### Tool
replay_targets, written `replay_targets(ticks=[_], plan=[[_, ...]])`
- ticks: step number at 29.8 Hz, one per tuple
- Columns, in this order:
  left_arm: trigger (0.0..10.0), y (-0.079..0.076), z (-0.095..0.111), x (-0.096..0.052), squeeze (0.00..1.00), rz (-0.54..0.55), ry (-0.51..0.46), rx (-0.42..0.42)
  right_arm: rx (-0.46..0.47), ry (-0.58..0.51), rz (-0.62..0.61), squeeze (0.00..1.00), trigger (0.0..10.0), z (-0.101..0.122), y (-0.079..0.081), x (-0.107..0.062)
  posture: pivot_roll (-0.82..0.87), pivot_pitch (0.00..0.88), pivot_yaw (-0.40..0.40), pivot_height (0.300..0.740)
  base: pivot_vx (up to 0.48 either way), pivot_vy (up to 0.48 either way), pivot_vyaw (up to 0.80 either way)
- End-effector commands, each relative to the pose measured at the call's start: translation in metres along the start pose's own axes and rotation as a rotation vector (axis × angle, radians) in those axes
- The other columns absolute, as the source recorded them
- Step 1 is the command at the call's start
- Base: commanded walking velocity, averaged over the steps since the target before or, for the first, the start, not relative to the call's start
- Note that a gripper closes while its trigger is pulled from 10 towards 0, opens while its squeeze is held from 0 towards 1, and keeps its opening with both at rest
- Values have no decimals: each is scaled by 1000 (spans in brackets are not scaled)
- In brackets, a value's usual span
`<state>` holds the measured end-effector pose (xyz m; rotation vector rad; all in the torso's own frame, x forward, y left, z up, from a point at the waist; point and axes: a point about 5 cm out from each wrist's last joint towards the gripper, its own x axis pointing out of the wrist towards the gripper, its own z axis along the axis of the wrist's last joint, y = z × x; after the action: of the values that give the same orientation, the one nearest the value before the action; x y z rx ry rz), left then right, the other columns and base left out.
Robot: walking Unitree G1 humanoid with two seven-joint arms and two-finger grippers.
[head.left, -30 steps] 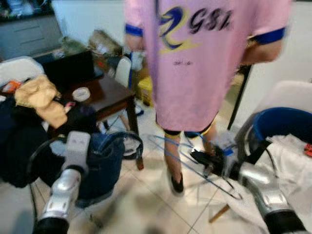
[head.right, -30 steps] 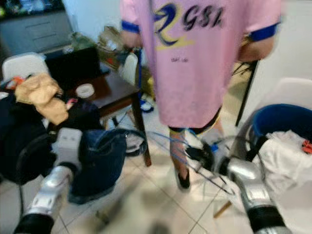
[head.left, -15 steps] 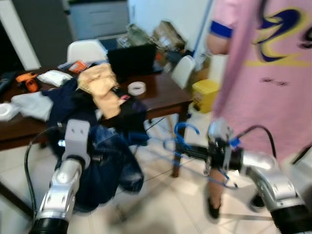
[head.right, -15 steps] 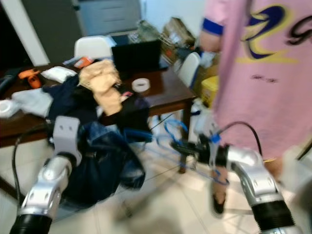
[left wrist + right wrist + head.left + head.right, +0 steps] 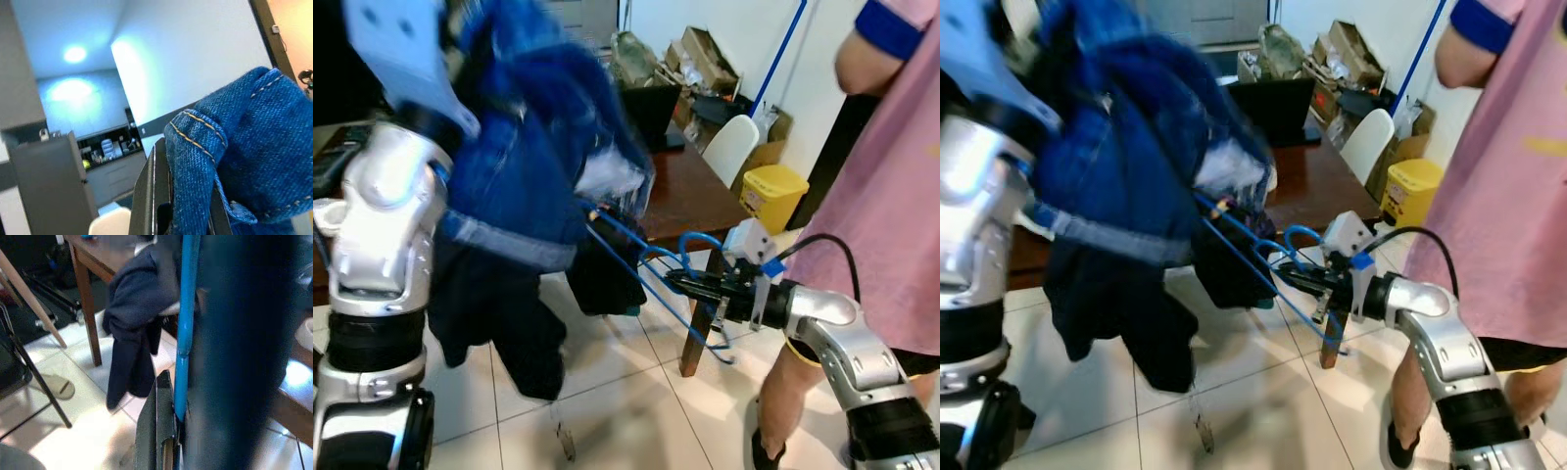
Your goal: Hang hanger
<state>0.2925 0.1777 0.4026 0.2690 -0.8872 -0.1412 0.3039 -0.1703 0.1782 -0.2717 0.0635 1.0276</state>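
My left arm is raised at the left, lifting blue denim jeans (image 5: 529, 147) that hang down in front of me. In the left wrist view the left gripper (image 5: 188, 215) is shut on a fold of the denim (image 5: 234, 147). My right gripper (image 5: 680, 284) is shut on a blue wire hanger (image 5: 636, 269), holding it level at mid height. The hanger's far end reaches in under the jeans. The right wrist view shows the hanger wire (image 5: 186, 323) running beside a black finger (image 5: 159, 421).
A person in a pink shirt (image 5: 891, 176) stands close on the right, beside my right arm. Behind the jeans stands a dark wooden table (image 5: 690, 191) with clothes and a laptop. A white chair (image 5: 729, 147), a yellow bin (image 5: 773, 191) and boxes lie beyond it.
The camera has swung left, away from the person. My left arm has lifted the jeans from low down to high up. The right gripper still holds the hanger, now at the jeans.
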Motion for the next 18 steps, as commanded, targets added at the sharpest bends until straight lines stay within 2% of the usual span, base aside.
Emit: replay_targets(ticks=[1,2,4,7,10,13,16,18], plan=[[10000,14,32,11,0,23,-121,38,23,50,9,0,10000,-6,2,-3,6,0,4,740,349,0,0],[10000,14,32,11,0,23,-121,38,23,50,9,0,10000,-6,2,-3,6,0,4,740,349,0,0],[10000,32,44,15,0,73,-140,100,32,64,11,0,10000,-6,3,-3,3,0,7,740,351,0,0],[10000,61,42,13,0,178,-83,199,37,81,2,0,10000,-7,3,-3,1,0,9,740,351,0,0],[10000,66,40,12,0,198,-65,213,37,86,1,0,10000,-8,3,-3,1,0,9,740,352,0,0],[10000,72,22,7,0,219,7,219,36,99,0,0,10000,-9,5,-3,-5,0,13,740,349,0,0],[10000,73,16,5,0,221,33,222,36,103,1,0,10000,-10,5,-4,-5,0,12,740,349,0,0],[10000,78,-7,-4,0,237,135,298,33,117,5,0,10000,-10,6,-5,-11,0,13,740,298,0,0]])
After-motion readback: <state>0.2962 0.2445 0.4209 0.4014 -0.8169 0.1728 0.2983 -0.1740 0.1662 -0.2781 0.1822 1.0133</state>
